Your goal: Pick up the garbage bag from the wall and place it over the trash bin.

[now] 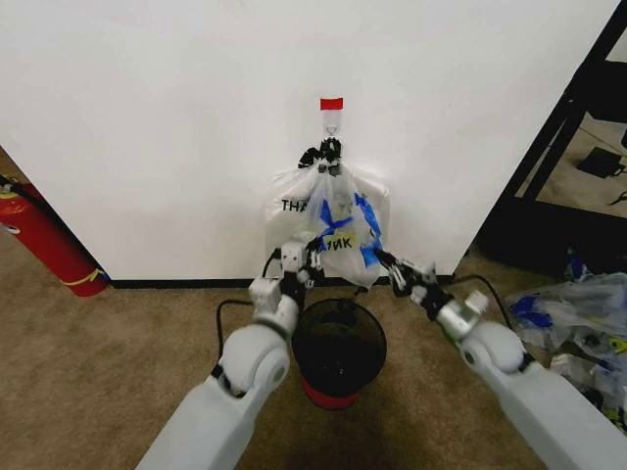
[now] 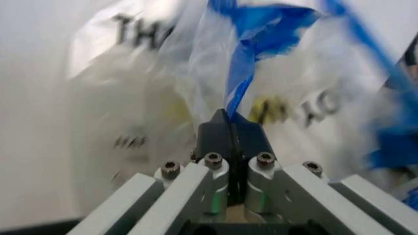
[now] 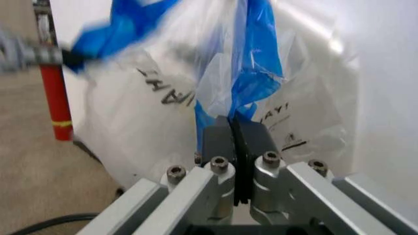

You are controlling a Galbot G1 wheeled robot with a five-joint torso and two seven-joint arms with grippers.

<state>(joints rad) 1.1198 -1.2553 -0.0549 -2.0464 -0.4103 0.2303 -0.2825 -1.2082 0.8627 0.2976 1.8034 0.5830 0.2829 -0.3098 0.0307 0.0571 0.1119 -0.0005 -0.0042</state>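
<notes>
The garbage bag [image 1: 328, 220], translucent white with black print and blue handle strips, hangs from a small metal hook [image 1: 332, 123] under red tape on the white wall [image 1: 176, 117]. My left gripper [image 1: 312, 257] is at its lower left edge. In the left wrist view that gripper [image 2: 228, 115] is shut on a blue strip of the bag [image 2: 130, 98]. My right gripper [image 1: 387, 262] is at the lower right edge. The right wrist view shows it [image 3: 232, 120] shut on a blue strip of the bag [image 3: 144, 122]. The black mesh trash bin [image 1: 338, 343] with a red base stands directly below.
A red fire extinguisher [image 1: 49, 245] leans at the wall on the left. A pile of similar bags [image 1: 578, 313] lies on the carpet at the right, beside a black frame [image 1: 558, 127]. A black cable [image 1: 230, 308] runs past the bin.
</notes>
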